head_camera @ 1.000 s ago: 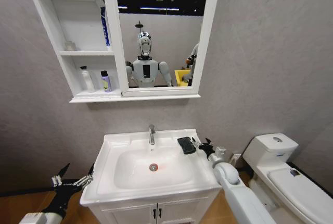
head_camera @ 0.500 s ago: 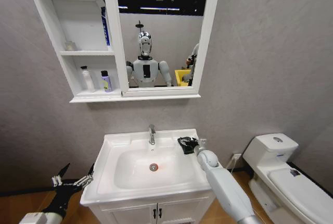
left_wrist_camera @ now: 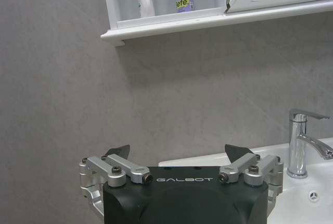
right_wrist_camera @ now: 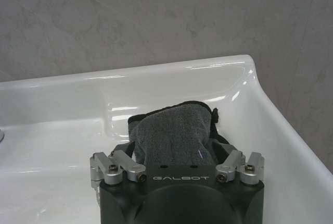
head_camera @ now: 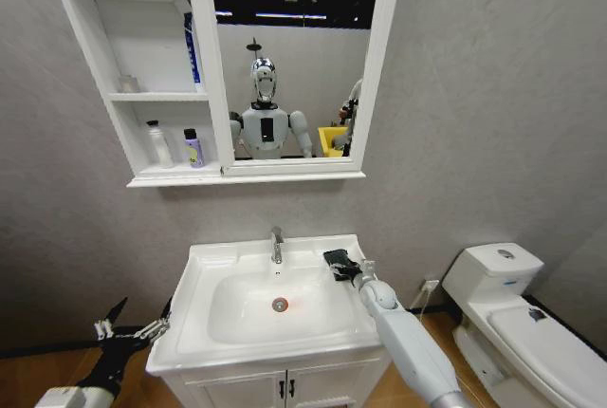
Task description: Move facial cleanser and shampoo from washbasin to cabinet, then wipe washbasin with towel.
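The dark grey towel (head_camera: 337, 258) lies bunched on the back right ledge of the white washbasin (head_camera: 201, 266). My right gripper (head_camera: 347, 265) is down on it. In the right wrist view the towel (right_wrist_camera: 174, 133) is between the jaws of that gripper (right_wrist_camera: 174, 143), which is starting to close on it. My left gripper (head_camera: 133, 324) hangs open low beside the basin's left side, and is open too in its own wrist view (left_wrist_camera: 178, 151). On the cabinet (head_camera: 204, 178) stand a white bottle (head_camera: 158, 143), a purple bottle (head_camera: 193, 148) and a blue tube (head_camera: 192, 47). I cannot tell which are the cleanser and shampoo.
A chrome tap (head_camera: 276, 244) stands at the basin's back and a round drain (head_camera: 279, 305) sits in the bowl. The mirror (head_camera: 294, 57) hangs above. A white toilet (head_camera: 512, 313) stands to the right. The vanity doors (head_camera: 285, 386) are below the basin.
My right gripper has moved left from the basin's right edge onto the towel and started to close on it; the flat towel is now bunched. The left arm has not moved.
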Robot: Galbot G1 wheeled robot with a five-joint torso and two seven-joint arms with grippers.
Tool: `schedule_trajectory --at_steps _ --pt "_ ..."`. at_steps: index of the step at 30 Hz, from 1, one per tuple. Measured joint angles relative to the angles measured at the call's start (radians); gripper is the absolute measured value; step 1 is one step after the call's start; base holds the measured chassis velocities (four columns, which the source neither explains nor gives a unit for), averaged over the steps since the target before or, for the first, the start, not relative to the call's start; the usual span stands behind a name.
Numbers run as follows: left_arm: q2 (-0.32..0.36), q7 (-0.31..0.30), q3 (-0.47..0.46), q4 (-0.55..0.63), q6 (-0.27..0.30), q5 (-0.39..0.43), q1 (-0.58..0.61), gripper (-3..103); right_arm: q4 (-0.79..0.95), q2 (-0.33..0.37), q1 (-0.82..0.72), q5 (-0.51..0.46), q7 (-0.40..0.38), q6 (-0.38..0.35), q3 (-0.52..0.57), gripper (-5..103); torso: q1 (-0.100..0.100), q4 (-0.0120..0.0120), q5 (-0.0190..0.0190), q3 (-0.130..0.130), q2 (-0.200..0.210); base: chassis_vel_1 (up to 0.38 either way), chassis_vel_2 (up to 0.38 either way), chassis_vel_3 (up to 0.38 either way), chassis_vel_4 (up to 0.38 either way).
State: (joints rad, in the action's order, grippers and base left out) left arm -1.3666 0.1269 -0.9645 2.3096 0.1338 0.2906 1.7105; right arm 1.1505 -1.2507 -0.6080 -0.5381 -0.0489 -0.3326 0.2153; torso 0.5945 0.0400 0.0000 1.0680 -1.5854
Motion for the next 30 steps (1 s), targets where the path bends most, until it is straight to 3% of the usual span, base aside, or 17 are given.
schedule_trajectory --at_steps 6,8,10,17,20,25,30 --pt "0.0 0.0 0.0 0.0 0.0 0.0 0.0 100 -0.01 -0.002 0.005 0.002 0.001 0.002 -0.008 58 0.0 0.0 0.0 0.0 0.0 0.0 0.0 0.0 0.0" --pt "0.0 0.0 0.0 0.0 0.0 0.0 0.0 100 -0.009 0.0 0.003 0.002 0.001 0.002 -0.009 58 0.0 0.0 0.0 0.0 0.0 0.0 0.0 0.0 0.0" --pt "0.0 0.0 0.0 0.0 0.0 0.0 0.0 100 -0.007 0.006 0.001 0.003 0.001 0.002 -0.012 47 0.0 0.0 0.0 0.0 0.0 0.0 0.0 0.0 0.0" --pt "0.0 0.0 0.0 0.0 0.0 0.0 0.0 100 0.006 0.016 -0.005 0.002 -0.002 0.001 -0.012 25 0.0 -0.0001 0.0 0.0 0.0 0.0 0.0 0.0 0.0" --pt "0.0 0.0 0.0 0.0 0.0 0.0 0.0 100 0.015 0.024 -0.008 0.001 -0.003 -0.001 -0.011 9 0.0 0.0001 0.0 0.0 0.0 0.0 0.0 0.0 0.0" --pt "0.0 0.0 0.0 0.0 0.0 0.0 0.0 100 0.084 0.035 -0.025 -0.002 -0.008 -0.017 -0.011 5 0.0 0.0003 0.0 0.0 0.0 0.0 0.0 0.0 0.0" --pt "0.0 0.0 0.0 0.0 0.0 0.0 0.0 100 0.288 0.062 -0.056 -0.077 -0.074 -0.083 -0.087 5 0.0 -0.0003 -0.0003 0.0 0.0 0.0 0.0 0.0 0.0"
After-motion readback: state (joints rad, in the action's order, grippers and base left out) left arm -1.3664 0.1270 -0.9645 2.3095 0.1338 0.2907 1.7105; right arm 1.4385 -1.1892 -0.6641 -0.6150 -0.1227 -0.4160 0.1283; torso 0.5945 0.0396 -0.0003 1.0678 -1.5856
